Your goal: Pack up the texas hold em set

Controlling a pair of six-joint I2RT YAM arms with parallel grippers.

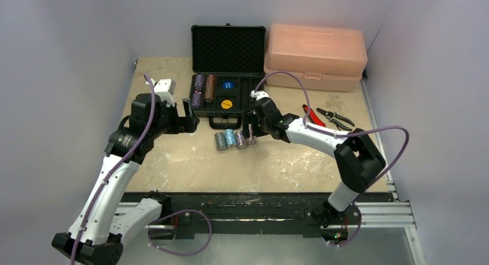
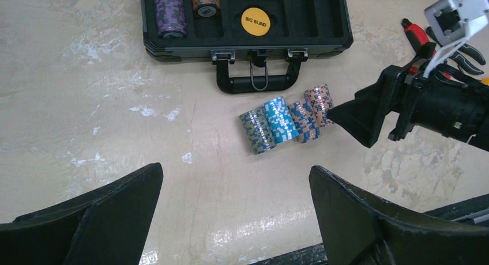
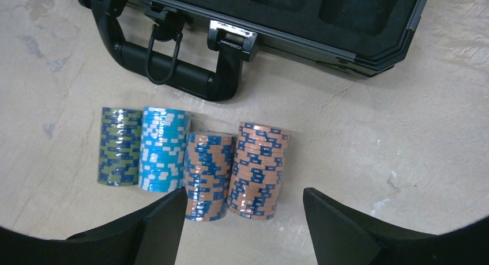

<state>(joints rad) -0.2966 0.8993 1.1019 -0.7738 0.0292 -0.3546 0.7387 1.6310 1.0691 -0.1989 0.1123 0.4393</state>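
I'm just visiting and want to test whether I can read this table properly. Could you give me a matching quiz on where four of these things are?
Things:
1. yellow disc
2. red-handled pliers
3. light blue chip stack
4. pink box

Places:
A. lying on its side on the table, just in front of the case
B. in a slot inside the open case
C. shut, at the back, right of the case
D. loose on the table, right of the chips

Pairs: 1-B, 2-D, 3-A, 4-C
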